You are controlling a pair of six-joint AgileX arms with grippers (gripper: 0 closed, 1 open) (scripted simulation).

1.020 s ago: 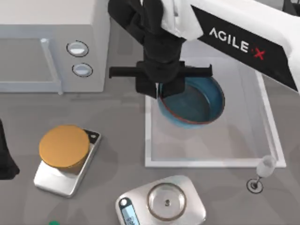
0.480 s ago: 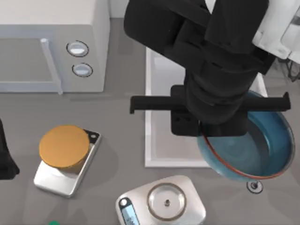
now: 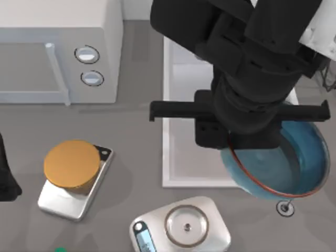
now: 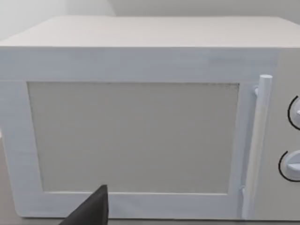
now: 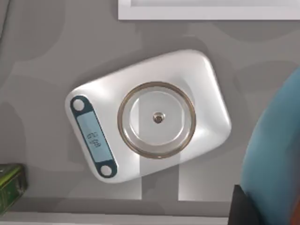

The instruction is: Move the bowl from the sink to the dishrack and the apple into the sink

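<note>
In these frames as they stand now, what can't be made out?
- Right pincer's grip on the bowl: top view, arm covers it.
- Far end of the sink: top view, same arm covers it.
- Bowl's far side: cut by the right wrist view's edge.
- Scale display digits: too small.
- Left pincer: left wrist view, cut by the edge.

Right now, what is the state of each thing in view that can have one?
bowl: lifted, tilted, held at its rim by the right pincer, overhanging the sink's near right corner.
sink: nothing seen in its visible part.
microwave: door closed.
silver scale: display lit, dish empty.
orange disc: resting on a small scale.
</note>
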